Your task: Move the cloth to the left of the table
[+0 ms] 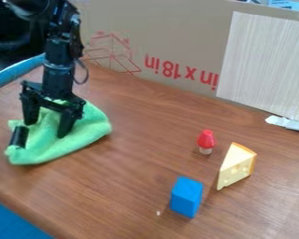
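Note:
My gripper (46, 128) hangs over the left part of the table, its two fingers spread apart and pointing down at the cloth. The bright green cloth (83, 132) lies crumpled under and around the fingertips, with green fabric showing between them and a raised fold behind the right finger. Whether the fingertips touch the cloth I cannot tell. A short black object (18, 137) rests on the cloth's left side.
To the right on the brown table (130, 186) stand a red-topped toy (205, 141), a cheese wedge (237, 165) and a blue block (186, 197). A cardboard wall (171, 28) with a pale panel (264, 65) borders the back. A white piece (288, 123) lies near the right edge.

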Motion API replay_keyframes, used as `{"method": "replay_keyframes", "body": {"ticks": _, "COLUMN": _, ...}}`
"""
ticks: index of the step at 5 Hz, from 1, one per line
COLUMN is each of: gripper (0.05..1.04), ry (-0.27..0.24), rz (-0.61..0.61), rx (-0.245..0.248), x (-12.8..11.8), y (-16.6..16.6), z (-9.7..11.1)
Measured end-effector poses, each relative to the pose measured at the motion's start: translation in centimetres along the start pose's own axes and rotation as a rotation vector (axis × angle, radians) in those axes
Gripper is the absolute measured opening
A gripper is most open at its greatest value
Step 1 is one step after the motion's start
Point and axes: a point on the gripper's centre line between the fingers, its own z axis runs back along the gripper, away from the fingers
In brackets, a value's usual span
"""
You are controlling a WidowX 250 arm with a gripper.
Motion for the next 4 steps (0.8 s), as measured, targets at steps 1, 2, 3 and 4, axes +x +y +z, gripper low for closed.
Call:
{"method": "replay_keyframes", "body": {"ticks": 1, "gripper": 0.999, "ry": 0.027, "rz": 0.071, "rx": -0.016, "x": 2.1, "y": -0.2, "z": 0.3}}
{"method": "replay_keyframes", "body": {"ticks": 2, "gripper": 0.999, "ry": 0.071, "rz": 0.127, "rx": -0.056, "x": 4.8, "y": -0.5, "z": 0.8}}
{"method": "replay_keyframes", "body": {"ticks": 3, "gripper": 0.999, "ry": 0.116, "rz": 0.182, "rx": -0.107, "x": 7.6, "y": -0.9, "z": 1.3}}
{"method": "replay_keyframes", "body": {"ticks": 4, "gripper": 0.999, "ry": 0.136, "rz": 0.242, "rx": -0.153, "x": 9.6, "y": -0.8, "z": 1.8}}
